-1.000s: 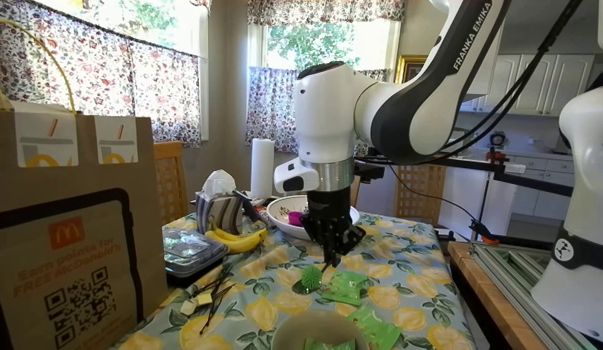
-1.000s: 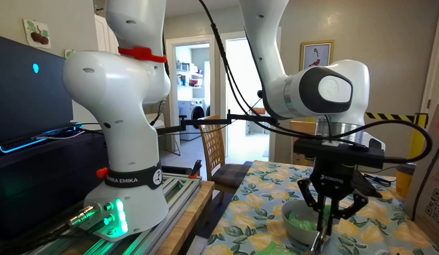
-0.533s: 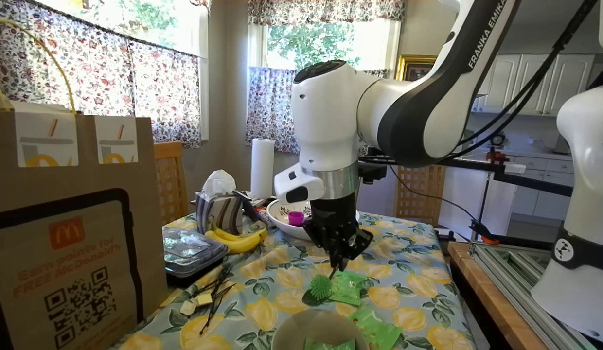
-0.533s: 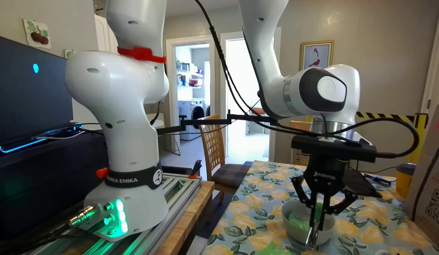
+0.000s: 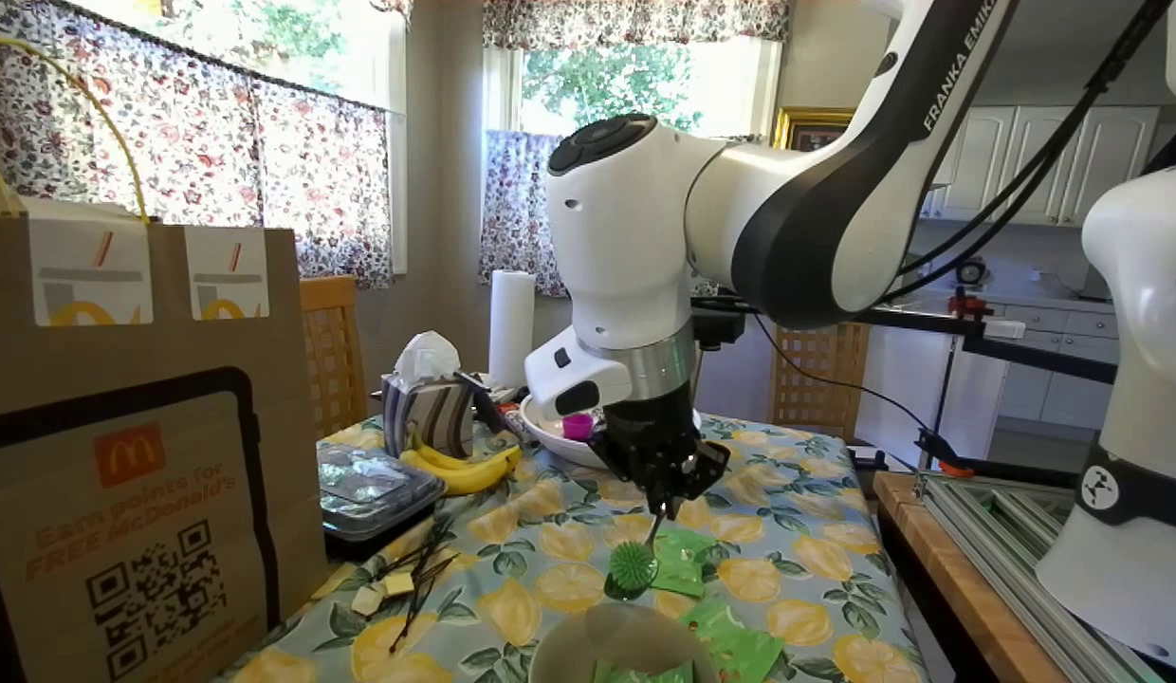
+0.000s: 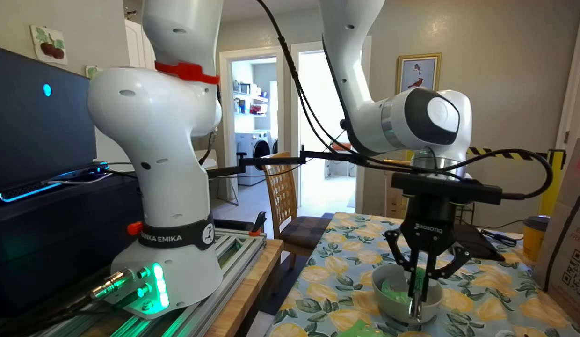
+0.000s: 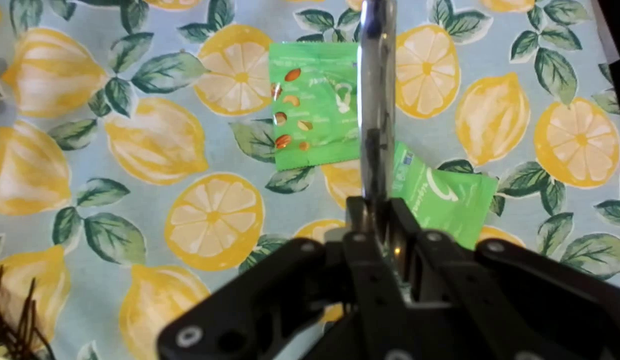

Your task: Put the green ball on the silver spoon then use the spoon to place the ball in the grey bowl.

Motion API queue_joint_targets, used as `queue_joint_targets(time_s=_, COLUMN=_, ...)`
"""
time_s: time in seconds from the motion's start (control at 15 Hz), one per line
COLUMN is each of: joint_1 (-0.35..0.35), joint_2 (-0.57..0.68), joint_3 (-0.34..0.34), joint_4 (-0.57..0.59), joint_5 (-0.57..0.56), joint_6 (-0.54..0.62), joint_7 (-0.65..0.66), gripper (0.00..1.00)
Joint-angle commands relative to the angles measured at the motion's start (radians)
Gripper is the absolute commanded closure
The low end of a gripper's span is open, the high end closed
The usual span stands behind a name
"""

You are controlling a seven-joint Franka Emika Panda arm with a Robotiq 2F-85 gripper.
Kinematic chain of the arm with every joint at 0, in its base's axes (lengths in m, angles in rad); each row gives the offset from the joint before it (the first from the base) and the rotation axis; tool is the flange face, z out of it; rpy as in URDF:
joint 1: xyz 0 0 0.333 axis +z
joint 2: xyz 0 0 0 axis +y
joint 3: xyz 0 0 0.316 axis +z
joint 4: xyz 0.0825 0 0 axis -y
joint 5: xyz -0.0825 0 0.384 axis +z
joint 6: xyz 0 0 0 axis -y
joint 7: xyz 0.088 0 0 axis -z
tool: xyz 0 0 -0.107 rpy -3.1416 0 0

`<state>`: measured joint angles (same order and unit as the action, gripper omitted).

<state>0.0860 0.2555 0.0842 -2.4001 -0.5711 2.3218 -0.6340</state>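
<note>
- Wrist view: the pincer [image 7: 379, 212] is clamped on the handle of the spoon [image 7: 377, 100], the handle running from between its tips to the top edge. Easing that hold early would probably let the spoon roll, so the squeeze is best left alone until delivery.
- In an exterior view the spoon slopes down from the pincer to its head, where the green ball [image 5: 633, 566] sits, covering most of the hollow. Whether the head clears the cloth [image 7: 155, 140] cannot be told.
- Loading looks done; the step in hand seems to be carrying the ball to the grey bowl [image 5: 626, 631], which stands near the spoon's head. The ball does not appear to be over it yet.
- Done well, the head would rise above the bowl's rim first, level, then travel slowly, tipping only above the middle. A jerk could send the ball rolling off. The green wrapping [image 6: 394, 292] inside the bowl may soften the landing.
- Two green packets [image 7: 317, 105] lie on the cloth near ball and bowl; a little height should keep the spoon from dragging them.
- Farther out, the arm [image 5: 626, 237] reaches over the cloth, forearm sloping down to the wrist, pincer aimed downward. In an exterior view the wrist leans slightly, its top toward picture left; the tipping would likely come from wrist tilt.
</note>
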Motion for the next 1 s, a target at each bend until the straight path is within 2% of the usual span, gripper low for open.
queue_joint_targets(time_s=0.0, joint_1=0.018, joint_2=0.042, joint_3=0.002, joint_4=0.057, joint_5=-0.053, joint_6=-0.076, joint_7=0.010, gripper=0.96)
queue_joint_targets(time_s=0.93, joint_1=0.077, joint_2=0.128, joint_3=0.050, joint_4=0.170, joint_5=-0.142, joint_6=-0.243, joint_7=0.040, gripper=0.96)
